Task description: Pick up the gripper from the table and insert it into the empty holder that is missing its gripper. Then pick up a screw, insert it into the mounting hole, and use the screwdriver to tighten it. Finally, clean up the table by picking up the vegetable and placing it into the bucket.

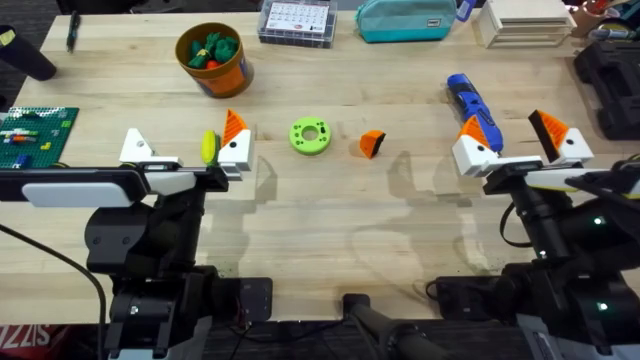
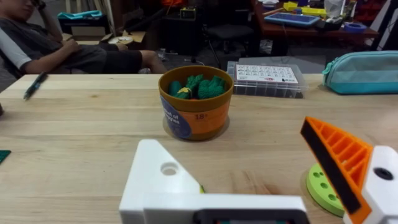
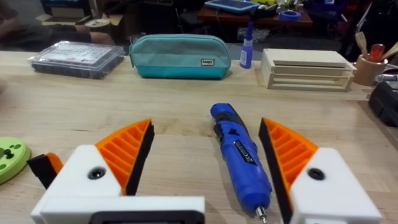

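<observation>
My right gripper [image 1: 520, 141] open, straddling screwdriver [image 1: 473, 107]; left gripper [image 1: 185, 150] open, one pad missing. Risk: nudging vegetable [image 1: 209, 146] off mark.

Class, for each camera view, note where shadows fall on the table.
Overhead: soft grey shadows streak the pale wooden table right of centre. Left wrist: a dark, soft-edged shadow rings the base of the round orange bucket. Right wrist: a thin shadow hugs the bright blue cylindrical screwdriver.

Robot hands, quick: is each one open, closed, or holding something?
Left hand: open, holding nothing; the vegetable sits between its fingers.
Right hand: open, empty, above the screwdriver.
</observation>
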